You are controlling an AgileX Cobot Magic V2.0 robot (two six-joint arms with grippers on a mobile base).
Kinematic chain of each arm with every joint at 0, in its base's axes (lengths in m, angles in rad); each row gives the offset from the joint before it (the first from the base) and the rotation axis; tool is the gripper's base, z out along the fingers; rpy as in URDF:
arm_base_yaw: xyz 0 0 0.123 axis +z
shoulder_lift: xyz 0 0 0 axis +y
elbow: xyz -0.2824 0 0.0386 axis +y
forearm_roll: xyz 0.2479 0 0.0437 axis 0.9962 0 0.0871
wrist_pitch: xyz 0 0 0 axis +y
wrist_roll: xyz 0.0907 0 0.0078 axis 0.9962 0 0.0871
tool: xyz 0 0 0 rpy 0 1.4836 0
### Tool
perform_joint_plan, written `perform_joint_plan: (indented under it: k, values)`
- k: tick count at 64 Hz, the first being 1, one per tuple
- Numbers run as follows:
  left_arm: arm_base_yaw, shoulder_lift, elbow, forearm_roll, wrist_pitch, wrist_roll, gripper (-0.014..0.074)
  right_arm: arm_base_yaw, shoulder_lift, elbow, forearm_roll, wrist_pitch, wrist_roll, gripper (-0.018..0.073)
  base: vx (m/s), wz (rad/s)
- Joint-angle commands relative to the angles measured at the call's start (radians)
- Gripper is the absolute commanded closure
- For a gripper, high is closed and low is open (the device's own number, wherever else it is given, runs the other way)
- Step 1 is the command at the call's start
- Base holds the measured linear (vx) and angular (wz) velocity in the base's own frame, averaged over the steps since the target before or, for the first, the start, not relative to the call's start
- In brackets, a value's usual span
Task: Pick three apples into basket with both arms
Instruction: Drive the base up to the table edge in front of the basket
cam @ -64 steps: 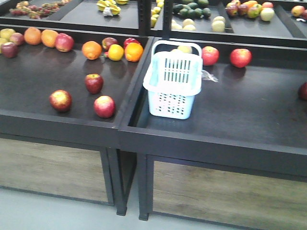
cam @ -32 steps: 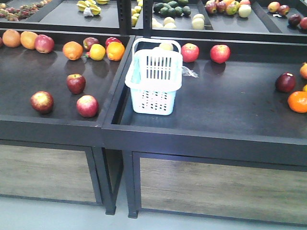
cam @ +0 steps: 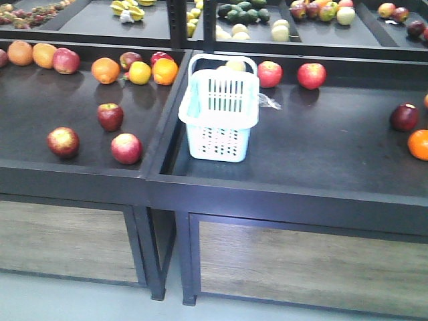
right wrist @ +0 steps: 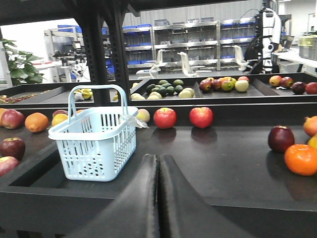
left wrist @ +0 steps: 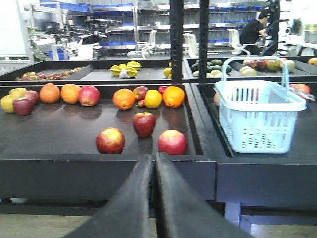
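Observation:
Three red apples lie on the left black tray: one (cam: pixel 63 142) (left wrist: pixel 110 140) at the front left, a darker one (cam: pixel 110 116) (left wrist: pixel 144 124) behind, one (cam: pixel 126 148) (left wrist: pixel 172 142) at the front right. The pale blue basket (cam: pixel 221 107) (left wrist: pixel 257 116) (right wrist: pixel 94 136) stands upright at the left end of the right tray, handle up. My left gripper (left wrist: pixel 154 157) is shut and empty, in front of the left tray's edge, well short of the apples. My right gripper (right wrist: pixel 158 157) is shut and empty, to the right of the basket. No arm shows in the front view.
Oranges (cam: pixel 105 69), a yellow fruit (cam: pixel 140 72) and more apples line the left tray's back. Two red apples (cam: pixel 269 73) lie behind the basket; a dark apple (cam: pixel 404 116) and an orange (cam: pixel 419 144) sit far right. A raised divider (cam: pixel 162 127) separates the trays. Back trays hold more fruit.
The front view has shifted: the scene slid left, then slightly back right, bringing the dark apple and orange at the right into view. Fruit and basket keep their places on the trays.

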Motion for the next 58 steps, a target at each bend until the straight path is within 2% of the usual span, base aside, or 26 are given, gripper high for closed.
perform_joint_plan:
  k: [1,24,58]
  values:
    - [-0.009,0.021,0.015,-0.009,-0.075,-0.009,0.0603,0.002,-0.012,0.007,-0.007,-0.074,-0.005,0.0564,0.05,0.18]
    - [-0.009,0.021,0.015,-0.009,-0.075,-0.009,0.0603,0.002,-0.012,0.007,-0.007,-0.074,-0.005,0.0564,0.06,0.16]
    - [-0.009,0.021,0.015,-0.009,-0.075,-0.009,0.0603,0.002,-0.012,0.007,-0.007,-0.074,-0.005,0.0564,0.07,-0.04]
